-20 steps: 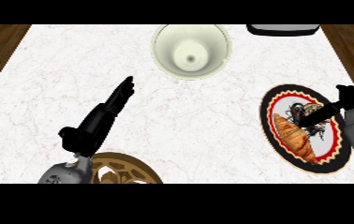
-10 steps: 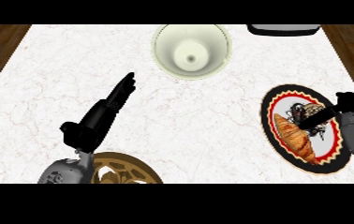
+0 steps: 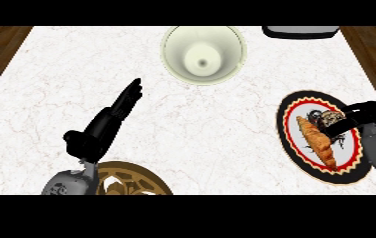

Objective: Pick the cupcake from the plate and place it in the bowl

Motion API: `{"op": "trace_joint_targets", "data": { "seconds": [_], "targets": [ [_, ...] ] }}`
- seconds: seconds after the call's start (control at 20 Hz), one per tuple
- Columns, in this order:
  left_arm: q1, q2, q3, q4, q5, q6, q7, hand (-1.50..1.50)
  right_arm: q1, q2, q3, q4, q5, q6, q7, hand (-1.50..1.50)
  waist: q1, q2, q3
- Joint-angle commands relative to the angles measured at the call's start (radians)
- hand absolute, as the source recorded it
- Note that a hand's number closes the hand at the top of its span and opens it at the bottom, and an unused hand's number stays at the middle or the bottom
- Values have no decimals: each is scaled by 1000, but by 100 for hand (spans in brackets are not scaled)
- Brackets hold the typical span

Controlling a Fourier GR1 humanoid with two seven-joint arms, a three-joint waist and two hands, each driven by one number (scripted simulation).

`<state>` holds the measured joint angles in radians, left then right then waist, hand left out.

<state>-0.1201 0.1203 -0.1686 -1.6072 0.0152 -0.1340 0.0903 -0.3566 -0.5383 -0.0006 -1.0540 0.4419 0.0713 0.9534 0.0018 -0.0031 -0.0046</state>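
The cupcake (image 3: 326, 116), with pale brown topping, sits at the upper right of a black-rimmed plate (image 3: 282, 126) with a red ring, on the counter's right side. My right hand (image 3: 357, 115) comes in from the right edge with its fingers curled round the cupcake's right side, hiding part of it. A cream bowl (image 3: 176, 50) stands at the back centre, with nothing in it. My left hand (image 3: 109, 121) rests at lower left, fingers straight and pointing up and right, holding nothing.
A croissant (image 3: 320, 143) lies on the same plate, just below the cupcake. A brown patterned plate (image 3: 136, 178) shows at the bottom left beside my left forearm. A dark appliance (image 3: 300, 31) sits at the back right. Wooden strips border the marble counter.
My right hand has come down and inward onto the cupcake, and its spread fingers have closed round it. The left hand has barely moved.
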Motion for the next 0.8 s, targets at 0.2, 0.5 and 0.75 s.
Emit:
{"op": "trace_joint_targets", "data": {
  "seconds": [0.2, 0.5, 0.75],
  "targets": [
    [-5, -2, 42, 67, -9, -48, -72, 0, -13, 34, -12, 84, 134, -77, -98, 150, 1, 4, 5],
    [42, -21, 7, 24, -28, -40, -58, 0, -91, 116, 95, -5, 199, -43, -69, 150, 10, 2, 3],
    [-51, -45, -63, 25, -26, -90, -25, 0, -316, 375, 404, -71, 280, 75, -206, 150, 222, 30, -2]
  ]
}}
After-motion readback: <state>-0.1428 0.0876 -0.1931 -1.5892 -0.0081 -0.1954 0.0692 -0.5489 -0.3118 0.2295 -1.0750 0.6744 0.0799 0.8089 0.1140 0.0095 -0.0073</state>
